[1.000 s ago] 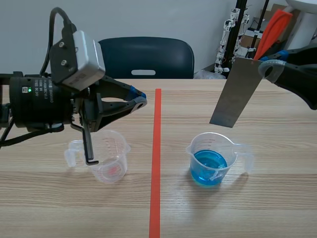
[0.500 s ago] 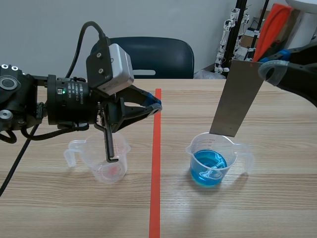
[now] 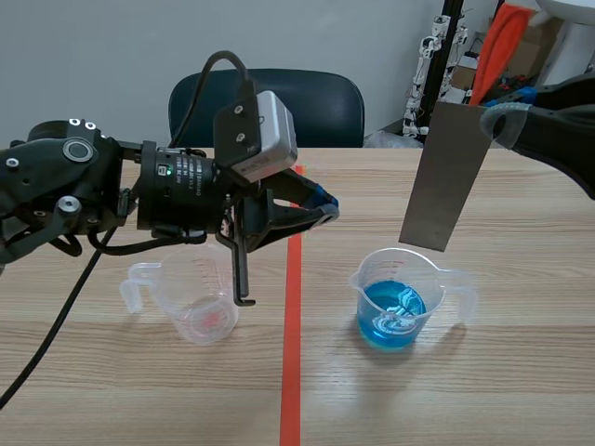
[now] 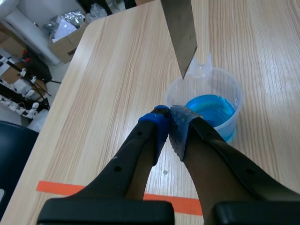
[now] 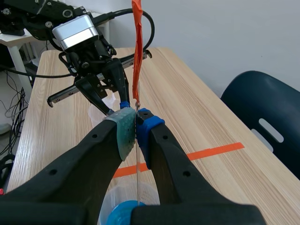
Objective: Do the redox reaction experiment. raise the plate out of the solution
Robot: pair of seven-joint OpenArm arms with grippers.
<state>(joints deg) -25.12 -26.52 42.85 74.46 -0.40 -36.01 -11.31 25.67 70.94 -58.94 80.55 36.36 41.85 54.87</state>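
A grey metal plate (image 3: 444,177) hangs tilted, its lower edge just above the rim of a clear beaker (image 3: 398,302) of blue solution and clear of the liquid. My right gripper (image 3: 495,123) is shut on the plate's top corner. In the right wrist view the plate (image 5: 136,70) is edge-on, with an orange strip at its top, pinched in the right gripper (image 5: 136,119) above the beaker (image 5: 123,206). My left gripper (image 3: 321,203) is shut on nothing over the red line. From the left wrist, that gripper (image 4: 168,119) points at the beaker (image 4: 211,105) and plate (image 4: 180,33).
An empty clear beaker (image 3: 195,302) stands left of the red tape line, under the left arm. A black hooked bar (image 3: 244,279) hangs from that arm beside it. A dark chair (image 3: 270,107) stands behind the table, with clutter at the back right.
My left arm has swung right, from over the empty beaker to the red line, gripper still shut. The plate has stayed above the blue beaker, hardly moving.
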